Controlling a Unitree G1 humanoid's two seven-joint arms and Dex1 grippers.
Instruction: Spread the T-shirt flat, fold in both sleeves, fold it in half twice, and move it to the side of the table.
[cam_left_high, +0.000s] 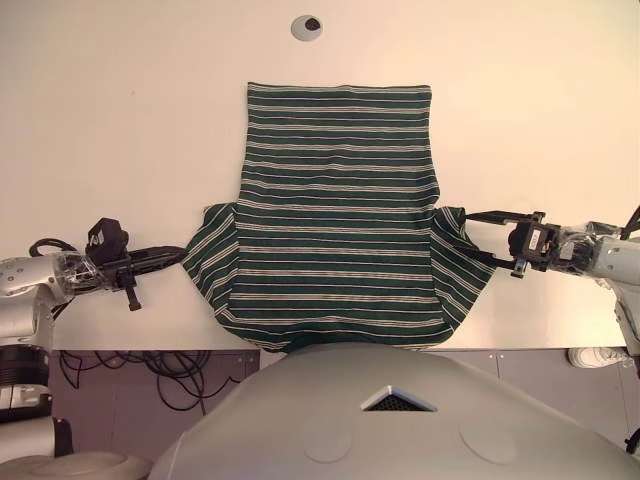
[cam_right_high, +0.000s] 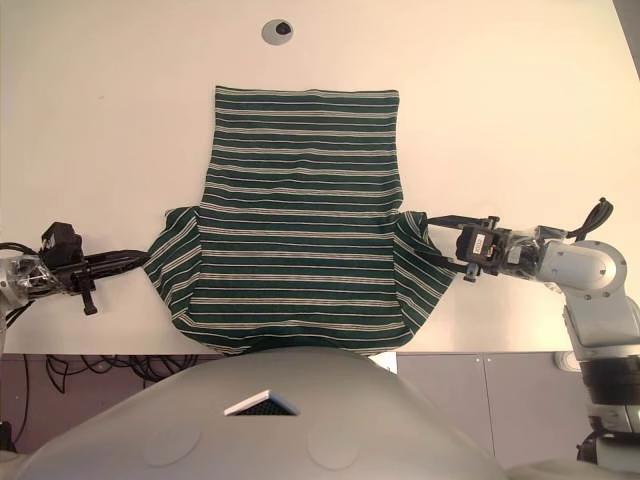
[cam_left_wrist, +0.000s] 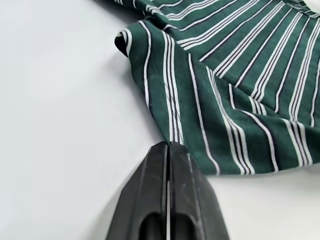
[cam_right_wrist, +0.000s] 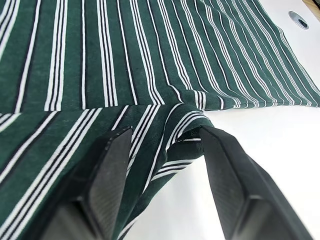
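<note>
A dark green T-shirt (cam_left_high: 338, 220) with white stripes lies spread on the white table (cam_left_high: 120, 120), its hem on the far side and its sleeves near the front edge. My left gripper (cam_left_high: 178, 254) is shut, low over the table, its tips meeting the hem of the left sleeve (cam_left_wrist: 200, 100); no cloth shows between the fingers (cam_left_wrist: 167, 175). At the right side, my right gripper (cam_left_high: 468, 237) is open and straddles the edge of the right sleeve (cam_right_wrist: 165, 130), one finger (cam_right_wrist: 112, 170) over cloth, the other (cam_right_wrist: 227, 170) over bare table.
A round cable port (cam_left_high: 307, 27) sits in the table beyond the shirt's hem. The front table edge (cam_left_high: 120, 349) runs just under both arms, with cables (cam_left_high: 150, 375) hanging below on the left. Bare table lies left and right of the shirt.
</note>
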